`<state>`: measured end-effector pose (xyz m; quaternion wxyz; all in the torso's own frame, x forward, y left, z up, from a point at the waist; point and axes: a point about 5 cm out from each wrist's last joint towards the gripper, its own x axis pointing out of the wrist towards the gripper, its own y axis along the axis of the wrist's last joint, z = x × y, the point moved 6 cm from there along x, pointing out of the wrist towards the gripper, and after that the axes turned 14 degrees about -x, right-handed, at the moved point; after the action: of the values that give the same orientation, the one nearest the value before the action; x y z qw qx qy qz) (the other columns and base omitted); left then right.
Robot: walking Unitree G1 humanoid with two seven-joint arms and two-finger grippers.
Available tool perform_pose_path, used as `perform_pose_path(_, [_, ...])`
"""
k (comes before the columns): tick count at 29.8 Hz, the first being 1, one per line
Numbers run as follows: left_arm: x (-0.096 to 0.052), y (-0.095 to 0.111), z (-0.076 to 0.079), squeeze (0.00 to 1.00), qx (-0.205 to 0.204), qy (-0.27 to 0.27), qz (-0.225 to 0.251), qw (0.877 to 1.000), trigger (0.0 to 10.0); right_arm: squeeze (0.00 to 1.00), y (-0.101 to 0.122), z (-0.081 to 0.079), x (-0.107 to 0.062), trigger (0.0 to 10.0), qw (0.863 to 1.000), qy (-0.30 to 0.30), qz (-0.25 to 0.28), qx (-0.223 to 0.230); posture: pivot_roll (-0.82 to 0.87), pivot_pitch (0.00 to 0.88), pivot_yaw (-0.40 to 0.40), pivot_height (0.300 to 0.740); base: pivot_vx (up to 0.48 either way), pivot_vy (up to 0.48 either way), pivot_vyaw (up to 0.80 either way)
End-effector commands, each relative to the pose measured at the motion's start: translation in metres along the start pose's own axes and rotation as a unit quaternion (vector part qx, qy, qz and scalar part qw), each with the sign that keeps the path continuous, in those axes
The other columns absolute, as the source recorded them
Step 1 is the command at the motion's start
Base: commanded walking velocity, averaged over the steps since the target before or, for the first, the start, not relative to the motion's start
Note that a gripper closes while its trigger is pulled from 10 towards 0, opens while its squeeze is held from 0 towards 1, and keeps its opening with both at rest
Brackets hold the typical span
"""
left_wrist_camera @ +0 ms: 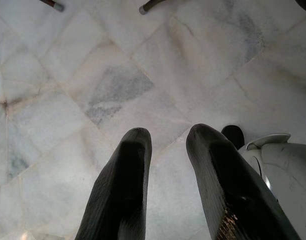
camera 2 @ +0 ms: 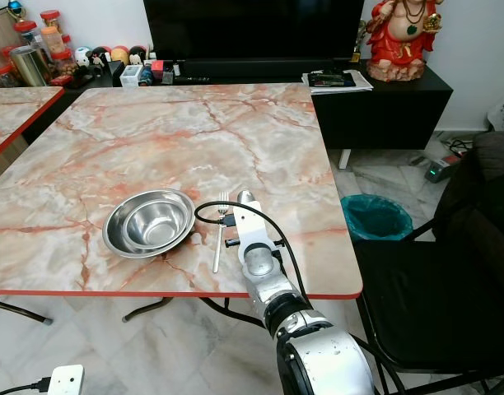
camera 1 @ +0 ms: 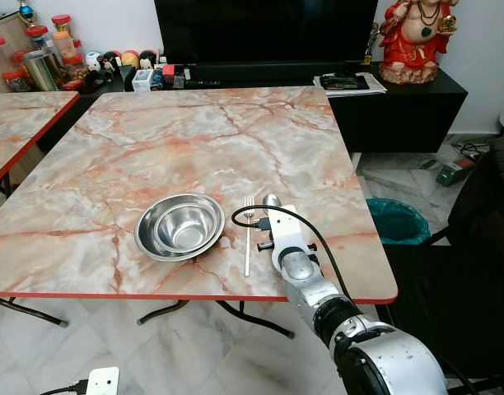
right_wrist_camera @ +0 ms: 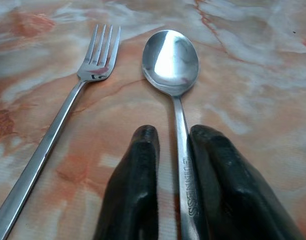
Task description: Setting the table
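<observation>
A steel bowl (camera 1: 179, 226) sits near the front edge of the marble table (camera 1: 194, 140). Just right of it a fork (camera 1: 248, 239) lies flat, tines pointing away from me. A spoon (right_wrist_camera: 170, 60) lies parallel on the fork's right. My right gripper (right_wrist_camera: 173, 132) is low over the spoon's handle, open, one finger on each side; the handle rests on the table against one finger with a gap to the other. My left gripper (left_wrist_camera: 165, 132) hangs idle over the floor tiles, its fingers apart and nothing between them.
A teal-lined bin (camera 1: 396, 220) stands on the floor right of the table, with a black chair (camera 1: 474, 247) nearer me. A second marble table (camera 1: 21, 123) is at the left. A black TV cabinet (camera 1: 400, 99) with clutter runs along the back wall.
</observation>
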<state>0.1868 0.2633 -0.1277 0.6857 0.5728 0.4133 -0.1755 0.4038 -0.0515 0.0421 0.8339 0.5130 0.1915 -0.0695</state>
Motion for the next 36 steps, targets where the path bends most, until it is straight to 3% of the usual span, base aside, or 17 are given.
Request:
perform_pose_path(1, [0.001, 0.006, -0.004, 0.0, 0.001, 0.005, 0.006, 1.0, 10.0, 0.64, 0.011, -0.013, -0.001, 10.0, 1.0, 0.015, 0.006, 0.002, 0.13, 0.0, 0.06, 0.719, 0.0, 0.0, 0.0])
perform_pose_path(6, [0.002, 0.008, -0.003, 0.0, 0.001, 0.005, 0.007, 1.0, 10.0, 0.64, 0.012, -0.01, 0.0, 10.0, 1.0, 0.011, 0.008, 0.006, 0.13, 0.0, 0.06, 0.719, 0.0, 0.0, 0.0])
perform_pose_path(7, [0.002, 0.01, -0.003, 0.0, 0.001, 0.004, 0.008, 1.0, 10.0, 1.0, 0.016, -0.008, 0.0, 10.0, 1.0, 0.007, 0.014, 0.009, 0.13, 0.0, 0.06, 0.719, 0.0, 0.0, 0.0])
perform_pose_path(13, [0.003, 0.013, -0.002, 0.0, 0.001, 0.004, 0.01, 1.0, 10.0, 1.0, 0.029, -0.001, 0.001, 10.0, 0.999, -0.008, 0.039, 0.018, 0.13, 0.0, 0.062, 0.719, 0.0, 0.0, 0.0])
perform_pose_path(14, [0.003, 0.013, -0.001, 0.0, 0.001, 0.003, 0.01, 1.0, 10.0, 0.26, 0.035, 0.002, 0.001, 10.0, 0.999, -0.015, 0.049, 0.013, 0.13, 0.0, 0.062, 0.719, 0.0, 0.0, 0.0])
perform_pose_path(15, [0.003, 0.014, -0.001, 0.0, 0.001, 0.002, 0.011, 1.0, 10.0, 0.0, 0.041, 0.006, 0.001, 10.0, 0.998, -0.023, 0.062, 0.007, 0.13, 0.0, 0.062, 0.719, 0.0, 0.0, 0.0])
perform_pose_path(24, [0.005, 0.018, 0.006, 0.0, 0.0, -0.004, 0.013, 1.0, 10.0, 0.0, 0.08, 0.03, -0.003, 10.0, 0.987, -0.08, 0.142, 0.005, 0.11, 0.0, 0.068, 0.719, 0.0, 0.0, 0.0])
perform_pose_path(27, [0.005, 0.019, 0.006, 0.0, 0.0, -0.004, 0.013, 1.0, 10.0, 0.0, 0.083, 0.032, -0.004, 10.0, 0.985, -0.084, 0.149, 0.006, 0.11, 0.0, 0.068, 0.719, 0.0, 0.0, 0.0])
perform_pose_path(31, [0.007, 0.025, 0.013, 0.0, -0.001, -0.01, 0.019, 1.0, 10.0, 0.0, 0.103, 0.052, -0.011, 10.0, 0.971, -0.132, 0.202, -0.002, 0.09, 0.0, 0.067, 0.719, 0.0, 0.0, 0.0])
perform_pose_path(36, [0.009, 0.033, 0.023, 0.0, -0.015, -0.016, 0.034, 0.999, 10.0, 0.0, 0.103, 0.064, -0.017, 10.0, 0.96, -0.145, 0.239, 0.017, 0.07, 0.0, 0.048, 0.719, 0.0, 0.0, 0.0])
